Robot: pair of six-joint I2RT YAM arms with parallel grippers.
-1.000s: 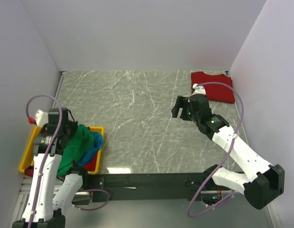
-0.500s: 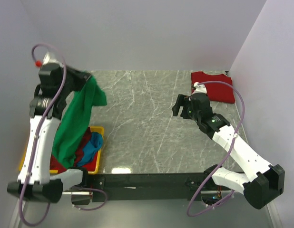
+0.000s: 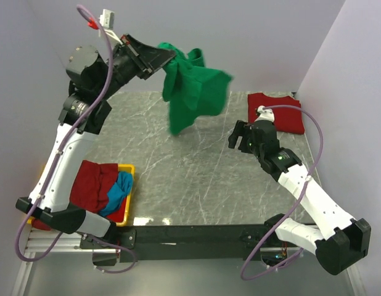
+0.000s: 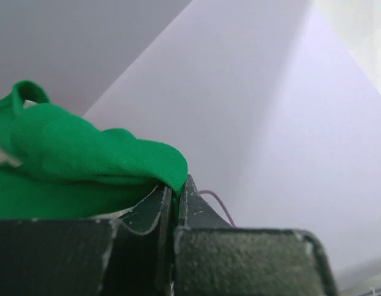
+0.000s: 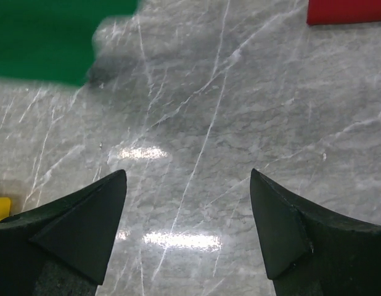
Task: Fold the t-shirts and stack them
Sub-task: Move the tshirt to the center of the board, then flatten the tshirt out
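1. The left end effector [image 3: 167,58], raised high near the back wall [image 3: 240,37], is clamped shut on a bunched edge of the green shirt [image 3: 193,92].
2. The green shirt hangs in mid-air above the counter [image 3: 178,172]. It is bright and crumpled, its lower folds are blurred, and it appears clear of the surface.
3. In the left wrist view, the black jaws meet almost flush. A rounded fold of green cloth is pinched at their tips, and a small loop of fabric stands up at upper left.
4. The right end effector [image 3: 240,137] hovers over the right half of the counter with its jaws spread wide. Its own camera shows only grey marbled surface between the fingers.
5. A red shirt [image 3: 277,111] lies folded flat in a neat rectangle at the far right corner of the counter, just behind the right end effector.
6. A dark red shirt [image 3: 92,185] and a blue shirt [image 3: 119,190] sit crumpled together in the yellow bin [image 3: 127,206] at the near left. The dark red one spills over the bin's left side.
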